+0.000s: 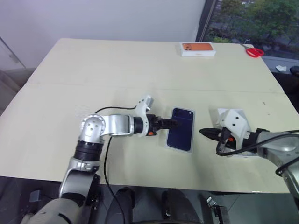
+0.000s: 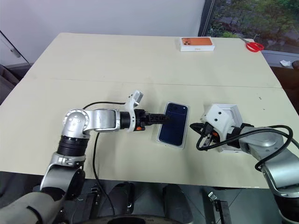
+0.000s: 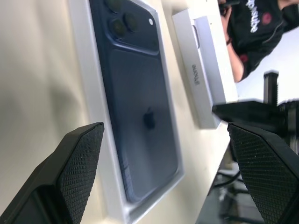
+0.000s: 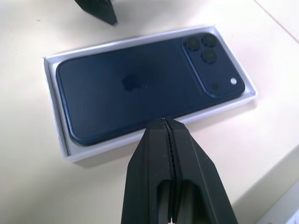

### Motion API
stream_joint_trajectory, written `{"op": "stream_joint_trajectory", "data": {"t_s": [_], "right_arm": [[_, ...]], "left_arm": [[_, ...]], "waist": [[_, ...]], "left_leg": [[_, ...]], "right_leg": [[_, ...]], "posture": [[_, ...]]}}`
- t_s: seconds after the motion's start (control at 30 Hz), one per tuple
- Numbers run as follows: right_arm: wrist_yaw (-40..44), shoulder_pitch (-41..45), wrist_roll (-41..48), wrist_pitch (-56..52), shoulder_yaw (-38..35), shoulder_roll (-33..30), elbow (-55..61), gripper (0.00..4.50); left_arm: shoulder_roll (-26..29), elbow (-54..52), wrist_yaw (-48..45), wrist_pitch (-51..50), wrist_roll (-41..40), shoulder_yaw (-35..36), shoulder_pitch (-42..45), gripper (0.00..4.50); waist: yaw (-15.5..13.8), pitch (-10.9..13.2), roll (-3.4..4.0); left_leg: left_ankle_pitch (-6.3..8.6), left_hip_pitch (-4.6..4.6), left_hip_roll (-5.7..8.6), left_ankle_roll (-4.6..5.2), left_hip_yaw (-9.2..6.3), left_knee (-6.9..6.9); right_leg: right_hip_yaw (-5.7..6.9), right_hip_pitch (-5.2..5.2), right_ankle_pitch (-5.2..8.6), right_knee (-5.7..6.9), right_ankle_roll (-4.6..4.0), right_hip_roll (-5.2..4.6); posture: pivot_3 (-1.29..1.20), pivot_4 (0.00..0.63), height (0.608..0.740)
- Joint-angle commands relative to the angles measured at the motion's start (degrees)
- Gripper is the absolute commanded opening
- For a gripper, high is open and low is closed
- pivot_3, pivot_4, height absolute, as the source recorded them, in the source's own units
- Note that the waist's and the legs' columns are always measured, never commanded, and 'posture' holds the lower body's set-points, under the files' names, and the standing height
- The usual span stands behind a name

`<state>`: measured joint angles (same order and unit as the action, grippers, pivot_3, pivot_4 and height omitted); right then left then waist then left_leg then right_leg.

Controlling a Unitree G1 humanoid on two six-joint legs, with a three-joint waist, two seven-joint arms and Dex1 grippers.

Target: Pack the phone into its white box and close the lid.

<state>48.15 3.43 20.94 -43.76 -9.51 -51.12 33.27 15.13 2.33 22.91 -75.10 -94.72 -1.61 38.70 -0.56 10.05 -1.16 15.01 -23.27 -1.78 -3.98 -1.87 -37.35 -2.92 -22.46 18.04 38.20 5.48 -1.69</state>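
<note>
The dark blue phone (image 1: 181, 128) lies back up inside the shallow white box (image 4: 53, 116), camera cluster at the far end, in the middle of the table. My left gripper (image 1: 174, 123) is open at the box's left side, its two fingers (image 3: 79, 158) spread wide with the phone between them in the left wrist view and touching nothing. My right gripper (image 1: 202, 131) is shut and empty, pointing at the box's right side a short way off, its tip (image 4: 162, 120) near the box wall. The white lid (image 3: 205, 84) lies right of the box, partly under my right hand.
At the table's far edge sit an orange-topped white box (image 1: 197, 48) and, right of it, red scissors (image 1: 254, 51). A black cable (image 1: 107, 154) hangs from my left arm over the near table edge. Bare tabletop stretches left of and behind the phone.
</note>
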Motion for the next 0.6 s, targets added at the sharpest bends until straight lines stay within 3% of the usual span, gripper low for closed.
{"op": "stream_joint_trajectory", "data": {"t_s": [0.03, 0.17, 0.23, 0.33, 0.43, 0.6], "right_arm": [[-0.17, 0.86, -0.09, 1.29, -0.25, -0.94, -0.08, 0.00], [-0.55, 0.70, -0.54, 1.61, -0.08, -1.01, -0.54, 0.00], [-1.34, 0.97, -1.32, 1.36, 0.50, -0.94, -1.22, 0.00], [-3.33, 1.96, -3.88, 1.45, 2.53, -0.80, -3.30, 0.00], [-3.84, 2.49, -5.15, 1.42, 3.98, -1.05, -5.03, 0.00], [-4.12, 3.11, -6.33, 1.48, 5.42, -1.13, -6.01, 0.00]], "left_arm": [[3.42, -4.34, -0.55, 0.26, -5.77, 1.16, 1.75, 4.46], [8.44, -6.45, -2.55, 2.23, -3.85, 2.97, 2.49, 4.46], [13.64, -10.62, -9.33, 3.64, 6.52, 1.74, 2.36, 4.46], [21.90, -18.03, -21.94, 11.04, 25.99, -6.55, -0.60, 4.46], [26.35, -21.27, -32.57, 21.47, 41.65, -14.44, -4.20, 3.56], [28.43, -20.79, -46.06, 31.55, 60.87, -27.61, -5.63, 0.98]], "waist": [[-0.06, 0.00, 0.00], [-0.06, 0.00, 0.00], [0.05, 0.00, 0.00], [0.56, -0.02, 0.04], [0.37, -0.02, 0.07], [-0.14, -0.01, 0.05]], "left_leg": [[0.00, 0.00, 0.00, 0.00, 0.00, 0.00], [0.00, 0.00, 0.00, 0.00, 0.00, -0.01], [0.00, -0.01, 0.00, 0.00, 0.00, 0.00], [-0.05, 0.04, 0.00, -0.09, 0.06, 0.09], [-0.10, 0.09, 0.01, -0.18, 0.14, 0.14], [0.01, -0.01, 0.01, 0.02, 0.13, 0.08]], "right_leg": [[0.00, -0.01, 0.00, 0.00, 0.00, 0.00], [0.00, 0.00, 0.00, 0.00, 0.00, -0.01], [0.00, -0.01, 0.00, 0.00, 0.00, 0.00], [-0.01, -0.03, 0.00, -0.01, 0.00, 0.04], [-0.05, 0.01, 0.00, -0.04, -0.01, 0.02], [-0.04, -0.04, 0.01, -0.06, -0.02, 0.01]], "posture": [[0.00, 0.150, 0.731], [0.00, 0.150, 0.731], [0.00, 0.150, 0.731], [0.00, 0.150, 0.731], [0.00, 0.150, 0.731], [0.00, 0.150, 0.731]]}}
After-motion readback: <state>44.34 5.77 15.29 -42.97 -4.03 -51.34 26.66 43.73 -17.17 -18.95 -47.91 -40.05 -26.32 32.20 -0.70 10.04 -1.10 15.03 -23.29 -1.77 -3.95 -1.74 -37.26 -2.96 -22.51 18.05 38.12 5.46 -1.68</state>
